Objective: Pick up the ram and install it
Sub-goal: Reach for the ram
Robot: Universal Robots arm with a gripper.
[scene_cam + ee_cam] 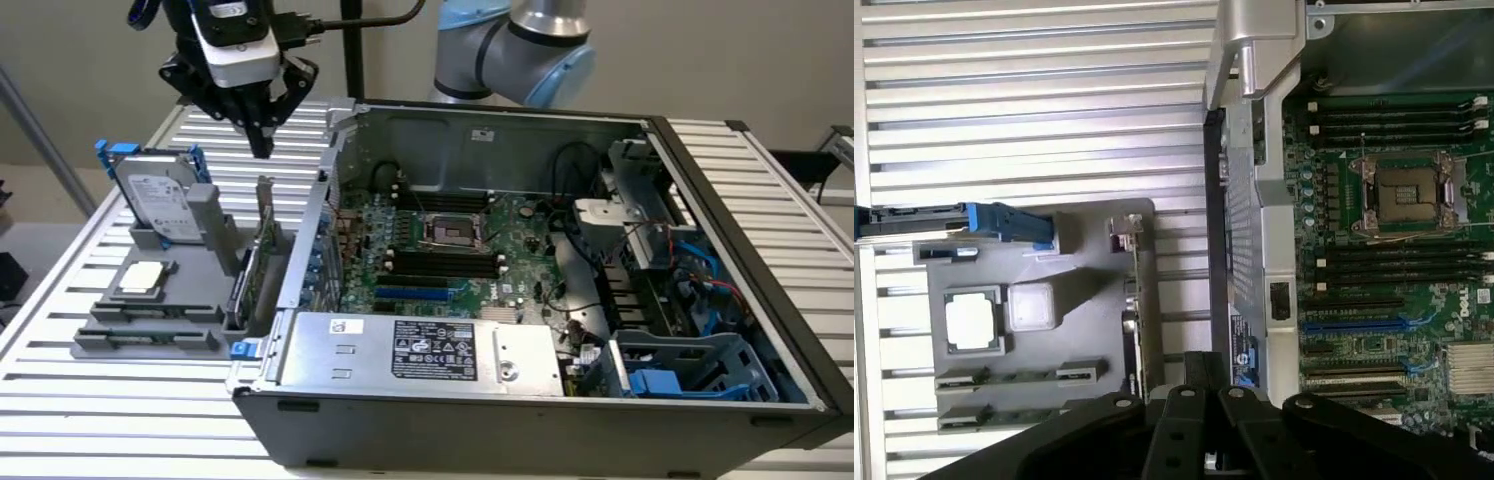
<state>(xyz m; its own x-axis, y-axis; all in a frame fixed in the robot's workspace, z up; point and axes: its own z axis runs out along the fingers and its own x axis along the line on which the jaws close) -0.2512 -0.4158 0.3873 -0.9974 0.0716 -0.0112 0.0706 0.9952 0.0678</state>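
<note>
The gripper (262, 140) is seen in the upper left of the exterior view, hanging over the far end of the upright expansion card (263, 240). Its fingers (267, 120) are drawn together with nothing between them. The ram (150, 314) is found at lower left, set on edge in a slot of the grey holder (187, 300) on the worktop (80, 400). It lies just below the processor chip (143, 278), well apart from the gripper. The opened computer case (534, 420) is placed to the right, its motherboard (454, 250) exposed.

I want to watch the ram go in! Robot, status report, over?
Gripper shut, empty, above gray holder. Ram sits in it, untouched. Expansion card upright nearby.
</note>
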